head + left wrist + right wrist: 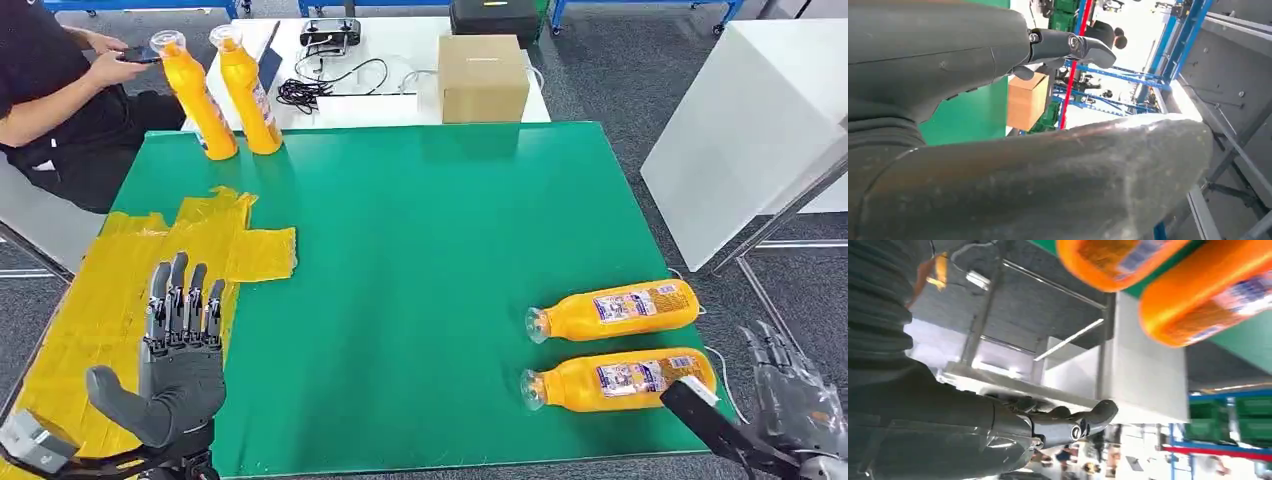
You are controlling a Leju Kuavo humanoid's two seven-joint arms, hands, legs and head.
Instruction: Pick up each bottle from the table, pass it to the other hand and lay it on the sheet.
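Two orange bottles lie on their sides at the right of the green table [430, 220], caps pointing left: a farther bottle [615, 309] and a nearer bottle [620, 380]. Their rounded bases show close up in the right wrist view [1198, 305]. Two more orange bottles [200, 95] [250, 90] stand upright at the far left corner. The yellow sheet [120, 290] covers the table's left side. My left hand [182, 365] hovers over the sheet, fingers straight and apart, holding nothing. My right hand [795, 400] is off the table's right edge beside the nearer bottle, fingers spread and empty.
A cardboard box [483, 77], cables and a controller sit on the white table behind. A person [50, 90] sits at the far left holding a phone. A white panel [750, 130] stands to the right of the table.
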